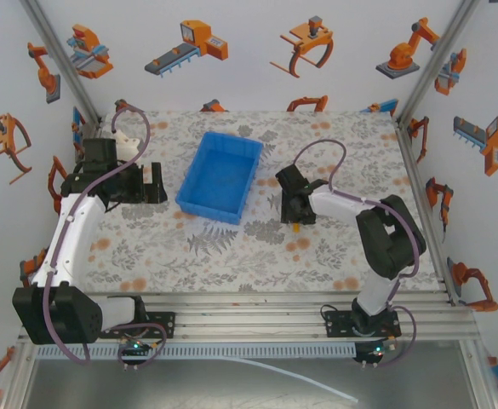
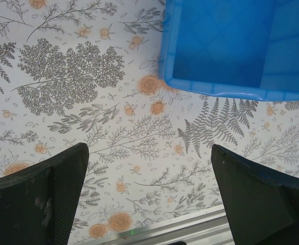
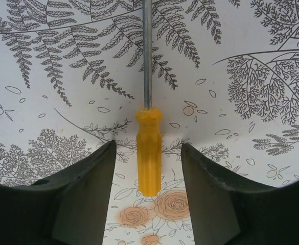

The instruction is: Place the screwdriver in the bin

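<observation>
On the floral table cover (image 1: 231, 256), right of centre, the right gripper (image 3: 148, 147) pointed down over the screwdriver (image 3: 147, 97). Its two dark fingers (image 3: 88, 194) stood apart, one on either side of the yellow handle, with a gap showing on each side. Nothing was clamped. The slim metal shaft ran on beyond the fingertips, flat on the cover.

A little farther back, on the left, the left gripper (image 2: 149, 148) hung with its fingers spread wide and nothing between them.

Farther in, between the two arms, sat the blue bin (image 1: 220, 176). The screwdriver lay outside it, near its right side.

The risk, as I judged it, lay in the thin, rounded handle. An off-centre squeeze could roll it or pinch it askew, and it might slip free on the lift before clearing the bin's wall.
</observation>
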Available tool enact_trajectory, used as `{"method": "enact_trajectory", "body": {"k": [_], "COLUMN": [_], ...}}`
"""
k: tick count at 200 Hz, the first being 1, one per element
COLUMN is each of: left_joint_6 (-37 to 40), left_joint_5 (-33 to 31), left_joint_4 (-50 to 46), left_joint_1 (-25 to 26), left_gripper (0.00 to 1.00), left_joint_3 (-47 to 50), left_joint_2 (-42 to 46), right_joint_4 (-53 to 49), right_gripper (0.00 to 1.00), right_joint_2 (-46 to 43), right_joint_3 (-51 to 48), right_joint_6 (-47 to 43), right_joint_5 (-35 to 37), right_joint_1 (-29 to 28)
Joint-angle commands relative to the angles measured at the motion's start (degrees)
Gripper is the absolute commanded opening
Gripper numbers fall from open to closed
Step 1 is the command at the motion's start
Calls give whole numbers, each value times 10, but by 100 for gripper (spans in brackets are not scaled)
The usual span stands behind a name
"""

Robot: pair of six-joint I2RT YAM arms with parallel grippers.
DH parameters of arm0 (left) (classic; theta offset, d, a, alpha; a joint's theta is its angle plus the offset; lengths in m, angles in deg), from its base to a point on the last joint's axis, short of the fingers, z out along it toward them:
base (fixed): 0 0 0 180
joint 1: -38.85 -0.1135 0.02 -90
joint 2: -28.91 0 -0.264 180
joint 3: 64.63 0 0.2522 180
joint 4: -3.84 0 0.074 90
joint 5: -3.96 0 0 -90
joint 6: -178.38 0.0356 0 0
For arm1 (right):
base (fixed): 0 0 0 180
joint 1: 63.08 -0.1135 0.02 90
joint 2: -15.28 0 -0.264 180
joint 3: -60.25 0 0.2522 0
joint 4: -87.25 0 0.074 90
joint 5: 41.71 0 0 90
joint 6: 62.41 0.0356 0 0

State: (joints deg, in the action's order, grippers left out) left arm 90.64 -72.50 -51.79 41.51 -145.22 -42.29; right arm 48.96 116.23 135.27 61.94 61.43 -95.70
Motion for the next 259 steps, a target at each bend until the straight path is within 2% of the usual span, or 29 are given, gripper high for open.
{"method": "enact_trajectory", "body": {"k": [1, 12, 35, 46, 103, 182, 228, 259], "left_joint_6": [0, 0, -1, -1, 0, 8, 12, 12], "left_joint_5": [10, 10, 11, 11, 9, -3, -7, -12], "left_joint_4": [-14, -14, -14, -14, -16, -19, -18, -18], "left_joint_1": [3, 3, 3, 3, 3, 3, 3, 3], "left_gripper": [97, 97, 97, 97, 97, 97, 97, 97], "left_joint_3": [1, 2, 2, 2, -1, -6, -7, -12], "left_joint_2": [8, 9, 10, 10, 14, 17, 16, 16], "right_joint_4": [10, 13, 18, 21, 20, -12, -63, -92], "right_gripper": [50, 43, 41, 35, 24, 20, 19, 18], "right_joint_2": [5, 5, 4, 3, -8, -71, -117, -118], "right_joint_3": [-6, -9, -16, -18, -24, -10, 48, 115], "right_joint_6": [10, 8, 10, 10, 8, -6, -26, -44], "right_joint_5": [8, 7, 6, 4, 4, 11, 15, 12], "right_joint_1": [-3, -3, -3, -3, -3, -3, -3, -9]}}
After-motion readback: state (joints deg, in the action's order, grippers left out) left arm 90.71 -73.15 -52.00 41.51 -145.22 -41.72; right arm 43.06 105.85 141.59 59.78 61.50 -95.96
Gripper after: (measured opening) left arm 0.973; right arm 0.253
